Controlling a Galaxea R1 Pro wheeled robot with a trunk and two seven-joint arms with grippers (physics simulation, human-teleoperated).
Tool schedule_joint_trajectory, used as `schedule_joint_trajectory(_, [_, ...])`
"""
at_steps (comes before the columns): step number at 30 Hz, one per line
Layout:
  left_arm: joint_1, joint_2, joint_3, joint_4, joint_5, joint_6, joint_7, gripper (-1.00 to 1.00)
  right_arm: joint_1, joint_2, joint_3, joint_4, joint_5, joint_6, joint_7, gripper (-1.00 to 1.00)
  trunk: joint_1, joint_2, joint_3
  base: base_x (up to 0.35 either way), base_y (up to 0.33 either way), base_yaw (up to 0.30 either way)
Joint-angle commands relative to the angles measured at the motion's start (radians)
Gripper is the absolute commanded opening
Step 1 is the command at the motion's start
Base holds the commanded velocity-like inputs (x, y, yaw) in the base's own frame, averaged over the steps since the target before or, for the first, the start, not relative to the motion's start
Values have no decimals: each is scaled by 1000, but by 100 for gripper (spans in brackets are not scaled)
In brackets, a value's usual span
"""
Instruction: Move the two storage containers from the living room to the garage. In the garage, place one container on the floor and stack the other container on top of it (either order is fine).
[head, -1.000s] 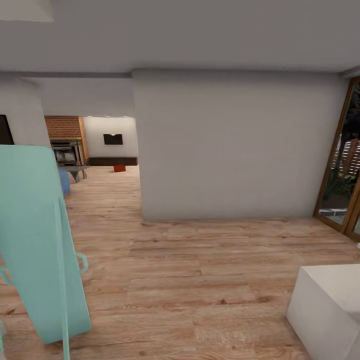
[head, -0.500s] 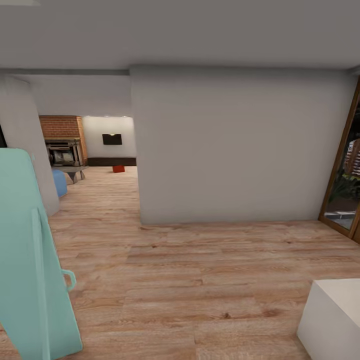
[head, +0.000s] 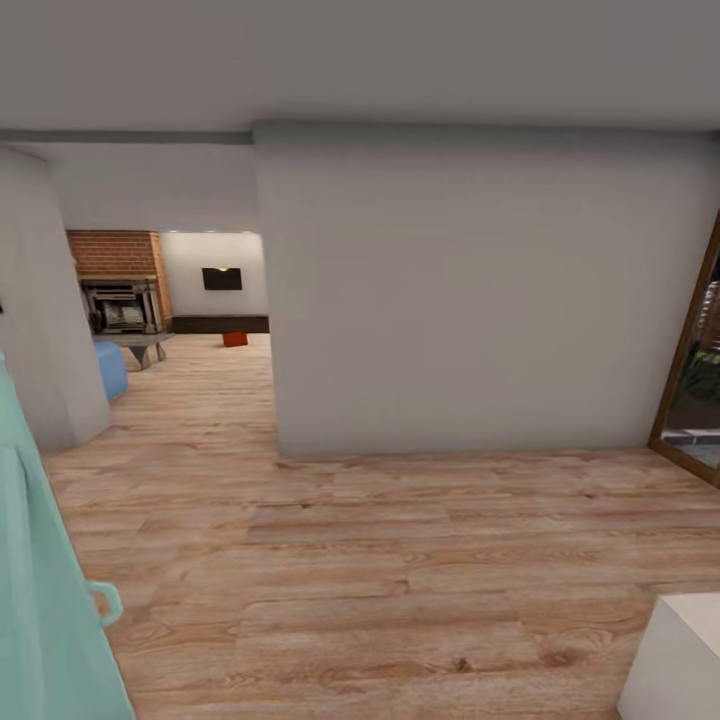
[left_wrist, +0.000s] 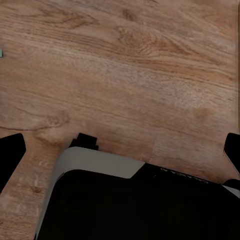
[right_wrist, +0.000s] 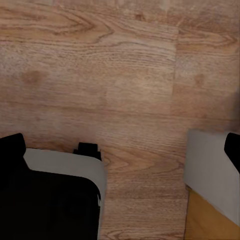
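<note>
One small orange-red storage container (head: 235, 339) sits far off on the wood floor of the living room (head: 190, 300), seen through the opening left of a white wall. That room has a red-brick fireplace (head: 118, 290) and a wall TV (head: 221, 279). The garage is out of view. In the left wrist view my left gripper (left_wrist: 121, 152) is open over bare wood planks, with nothing between its black fingertips (left_wrist: 10, 156). Over the same flooring, my right gripper (right_wrist: 122, 149) is also open and empty.
A broad white wall (head: 470, 300) stands straight ahead, with a white pillar (head: 40, 320) at the left. A teal object (head: 45, 590) juts in at the near left and a white block (head: 680, 660) at the near right. A wood-framed glass door (head: 695, 390) is at the right, a blue sofa (head: 110, 368) by the opening.
The camera has moved forward: the teal object has slid off to the left, the white block toward the lower right corner, and the wall looms larger.
</note>
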Motion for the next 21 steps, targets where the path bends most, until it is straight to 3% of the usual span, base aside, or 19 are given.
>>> schedule_joint_trajectory(1, [-1, 0, -2, 1, 5, -3, -1, 100, -1, 0, -5, 3, 9, -4, -4, 100, 1, -1, -1, 322, 0, 0])
schedule_joint_trajectory(21, [-1, 0, -2, 1, 5, -3, -1, 100, -1, 4, -5, 4, 7, 5, -4, 100, 1, -1, -1, 322, 0, 0])
